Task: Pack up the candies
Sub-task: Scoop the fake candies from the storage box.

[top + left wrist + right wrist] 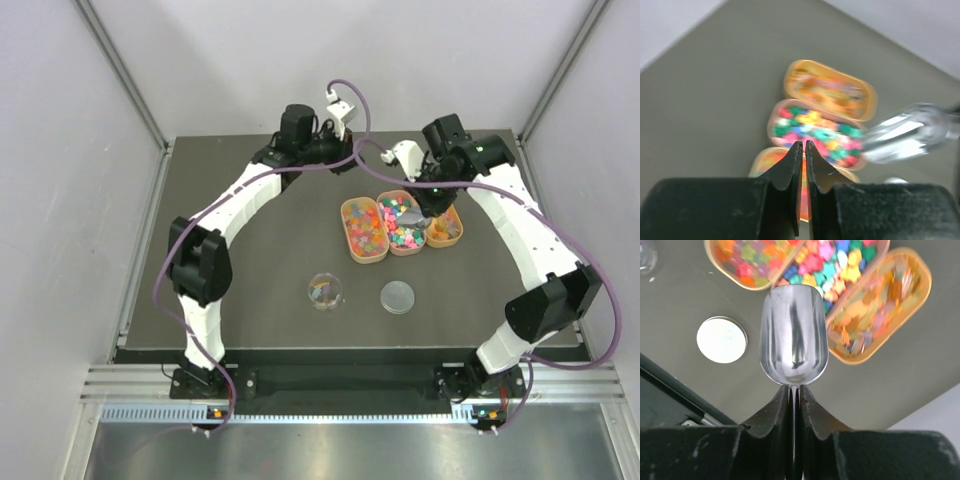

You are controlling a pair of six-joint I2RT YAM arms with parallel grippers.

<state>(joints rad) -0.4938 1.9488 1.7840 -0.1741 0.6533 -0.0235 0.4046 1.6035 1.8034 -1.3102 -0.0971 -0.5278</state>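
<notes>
Left hand (804, 145): fingers drawn almost together with only a sliver between them, nothing gripped. It is held high above the far part of the surface (260, 260), looking down on the trays and taking no part in the work. Near the front, a small clear cup (325, 291) stands open with a few coloured pieces in it, and its round lid (397, 297) lies flat just beside it, apart. Further back, three oval trays sit side by side and touching: left tray (343, 225), middle tray (405, 252), right tray (460, 230). The candies (825, 265) fill all three. They are tiny star-like pieces in pink, orange, yellow, green and blue, heaped loosely, with orange dominating the right tray. Right hand (794, 390): clenched on the handle of the metal scoop (794, 335), whose bowl is empty and poised over the near rim of the middle tray. Assessed step: scooping, load not yet taken. The next move appears to call for dipping the bowl into the heap, lifting it level, and carrying it to the cup without spilling.
</notes>
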